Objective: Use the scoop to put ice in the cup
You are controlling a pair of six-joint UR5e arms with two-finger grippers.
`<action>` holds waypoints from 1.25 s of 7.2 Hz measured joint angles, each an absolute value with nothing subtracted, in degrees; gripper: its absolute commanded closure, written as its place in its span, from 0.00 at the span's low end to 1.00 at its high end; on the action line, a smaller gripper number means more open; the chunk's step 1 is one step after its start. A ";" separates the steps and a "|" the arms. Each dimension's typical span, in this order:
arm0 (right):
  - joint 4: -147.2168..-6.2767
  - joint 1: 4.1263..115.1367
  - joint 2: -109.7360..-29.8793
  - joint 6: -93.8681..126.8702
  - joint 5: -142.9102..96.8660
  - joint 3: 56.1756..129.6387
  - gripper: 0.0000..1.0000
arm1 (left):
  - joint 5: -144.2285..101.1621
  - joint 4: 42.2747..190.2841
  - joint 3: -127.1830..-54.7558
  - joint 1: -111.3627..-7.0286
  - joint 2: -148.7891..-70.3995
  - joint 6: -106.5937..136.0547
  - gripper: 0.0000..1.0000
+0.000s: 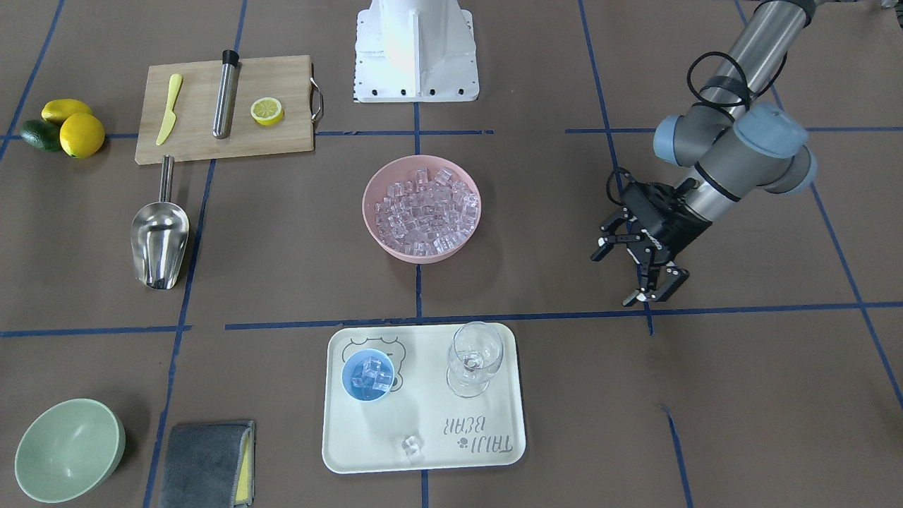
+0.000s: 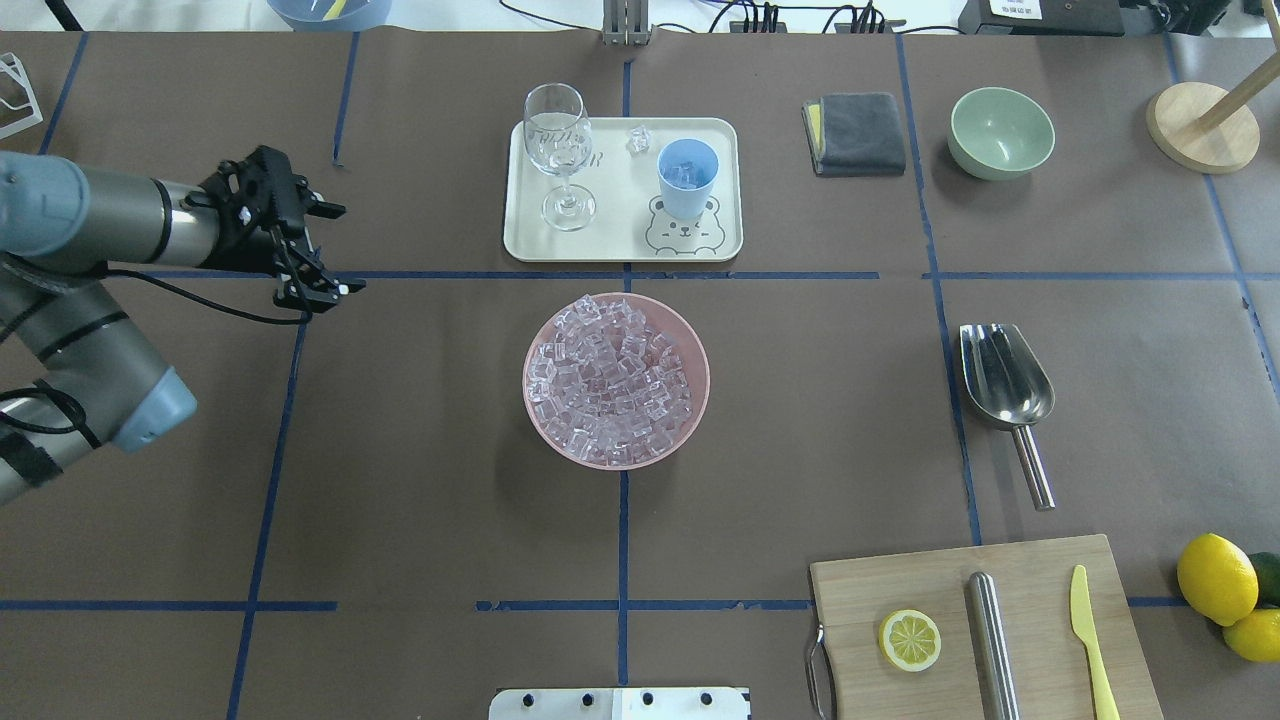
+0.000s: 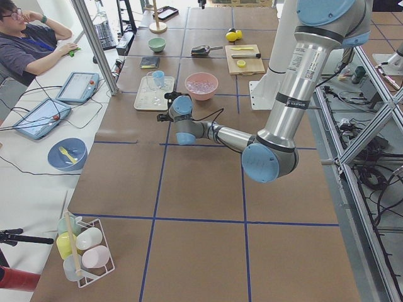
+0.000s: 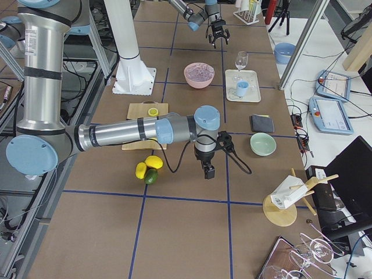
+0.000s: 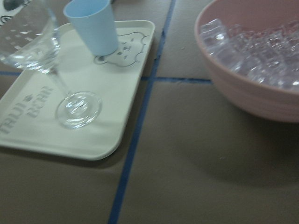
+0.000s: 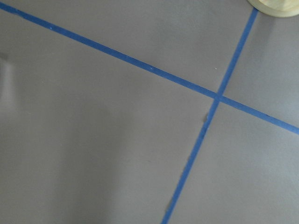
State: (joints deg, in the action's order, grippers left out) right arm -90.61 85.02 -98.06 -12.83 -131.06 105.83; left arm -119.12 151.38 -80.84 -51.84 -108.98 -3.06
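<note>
Closest in the front-facing view, the tray [image 1: 353, 437] by the desk's operator edge bears the cup [image 1: 350, 384], already holding ice [image 1: 374, 374]; one cube [image 1: 411, 444] lies loose beside it. Overhead, the scoop [image 2: 1003, 385] lies idle toward the desk's right edge; the left jaws hang spread and empty. From the right end, the right jaws are spread too. Any further load should probably tip slowly over the cup's middle
</note>
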 measured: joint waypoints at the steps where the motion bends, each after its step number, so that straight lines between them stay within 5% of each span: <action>1: -90.50 88.15 -100.21 -14.95 -131.58 105.52 0.00 | -123.74 144.23 -81.66 -57.21 -108.56 -3.36 0.00; 5: -90.56 90.75 -101.64 -13.27 -131.68 105.38 0.00 | -132.95 114.37 -86.20 -80.24 -104.50 -3.62 0.00; 9: -90.36 90.79 -101.65 -12.58 -131.83 105.30 0.00 | -133.05 104.12 -86.57 -88.70 -96.57 -7.21 0.00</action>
State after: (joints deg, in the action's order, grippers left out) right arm -90.36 90.79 -101.65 -12.58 -131.83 105.30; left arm -133.05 104.12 -86.57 -88.70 -96.57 -7.21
